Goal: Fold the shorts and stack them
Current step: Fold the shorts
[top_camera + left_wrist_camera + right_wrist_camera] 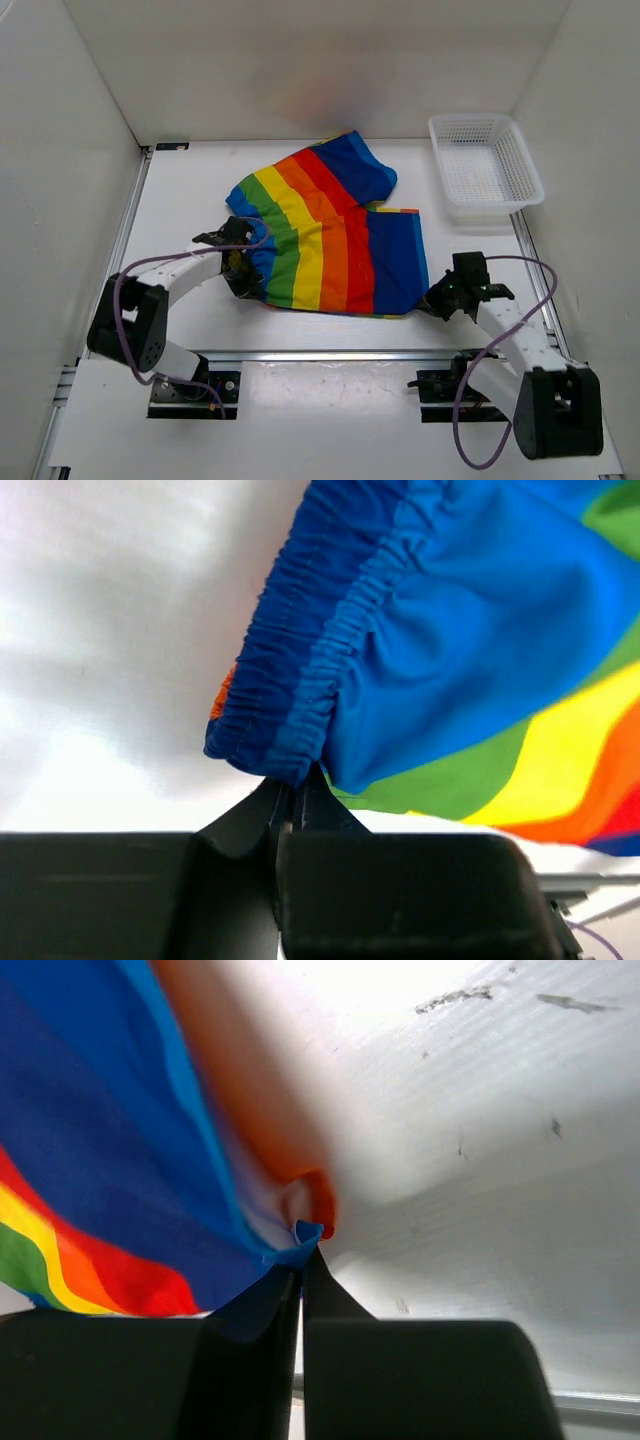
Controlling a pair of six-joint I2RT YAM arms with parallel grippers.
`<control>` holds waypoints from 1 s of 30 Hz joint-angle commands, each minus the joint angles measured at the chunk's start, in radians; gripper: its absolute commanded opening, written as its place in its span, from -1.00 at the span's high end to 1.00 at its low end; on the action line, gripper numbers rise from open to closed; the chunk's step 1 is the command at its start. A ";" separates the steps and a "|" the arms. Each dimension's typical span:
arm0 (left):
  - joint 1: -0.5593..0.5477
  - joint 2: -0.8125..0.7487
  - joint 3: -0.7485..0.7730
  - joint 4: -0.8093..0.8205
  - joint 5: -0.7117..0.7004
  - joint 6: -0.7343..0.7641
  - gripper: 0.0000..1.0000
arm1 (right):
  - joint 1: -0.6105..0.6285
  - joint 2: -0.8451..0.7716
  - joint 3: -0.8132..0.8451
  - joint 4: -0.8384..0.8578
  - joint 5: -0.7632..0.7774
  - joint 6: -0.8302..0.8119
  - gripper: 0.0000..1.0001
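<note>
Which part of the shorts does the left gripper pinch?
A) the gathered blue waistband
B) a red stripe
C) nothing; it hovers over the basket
A: the left gripper is shut on the gathered blue edge of the shorts in the left wrist view.

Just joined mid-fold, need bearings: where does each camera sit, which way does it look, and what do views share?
Top external: fixed above and behind the arms, looking down on the table, shorts and basket; both arms show.
Left wrist: on the left arm, looking past the left gripper, shut on the shorts' blue waistband.
Right wrist: on the right arm, looking past the right gripper, shut on a blue corner.
Shared: all show the shorts.
</note>
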 commanded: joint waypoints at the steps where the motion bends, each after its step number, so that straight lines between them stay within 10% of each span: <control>1: -0.008 -0.114 -0.037 -0.018 0.025 -0.010 0.80 | 0.004 -0.135 0.073 -0.120 0.087 -0.013 1.00; 15: -0.066 -0.469 0.118 -0.403 -0.068 -0.070 0.80 | 0.013 -0.310 0.489 -0.481 0.236 -0.136 1.00; 30: 0.172 -0.038 0.666 -0.458 -0.053 0.114 0.80 | 0.046 0.527 1.287 -0.165 0.174 -0.320 1.00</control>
